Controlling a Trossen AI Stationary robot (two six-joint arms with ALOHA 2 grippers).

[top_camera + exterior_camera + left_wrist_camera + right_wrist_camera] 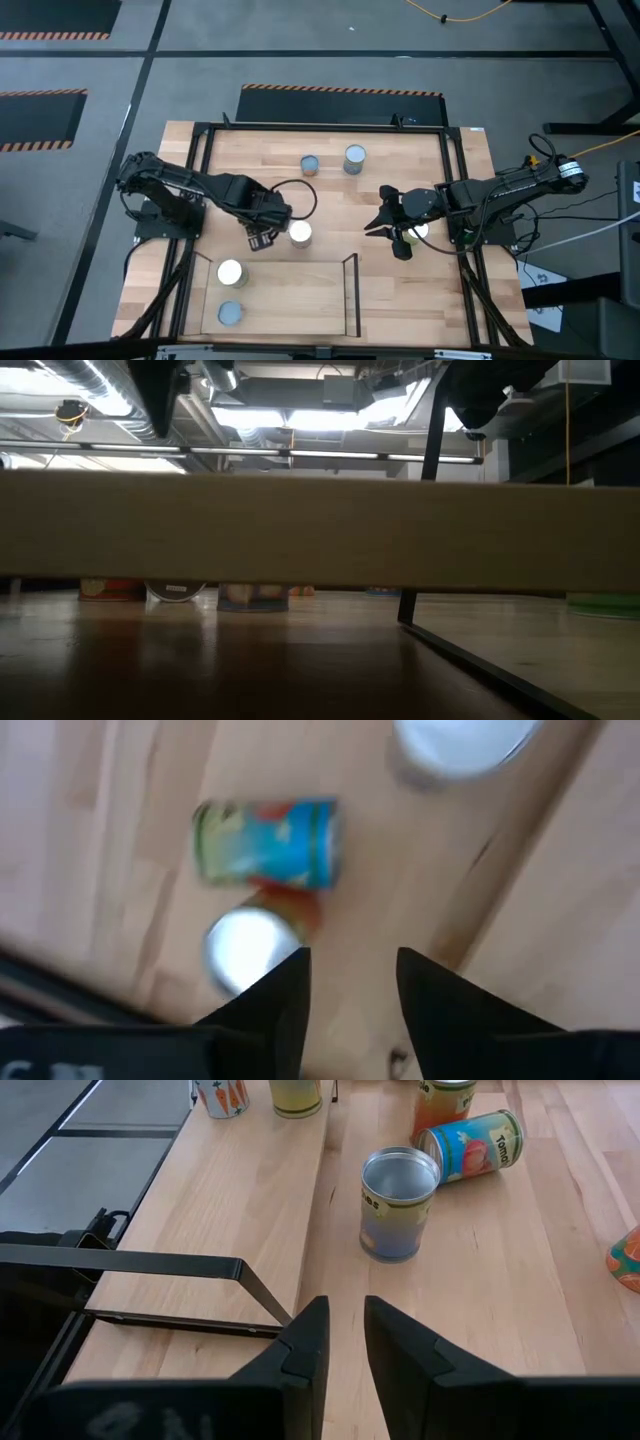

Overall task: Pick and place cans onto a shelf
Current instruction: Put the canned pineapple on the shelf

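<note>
The shelf (352, 290) is a light-wood board with black rails at the table's near side. Two upright cans stand on it, one white-topped (231, 272) and one grey-topped (231, 313). A white-topped can (300, 234) stands on the table just beyond the shelf. My left gripper (262, 240) hangs open and empty beside it. Its wrist view (352, 980) shows a blue-green can on its side (265, 842) and an upright orange can (245, 945). My right gripper (375, 212) is slightly open and empty (347, 1330), pointing left at a silver-topped can (398, 1200).
Two more cans (309, 165) (354, 158) stand near the table's far edge. Another can (415, 232) shows partly under my right wrist. The shelf's black rail (160, 1265) lies close to my right fingers. In the low view the shelf board (320, 525) blocks most of the scene.
</note>
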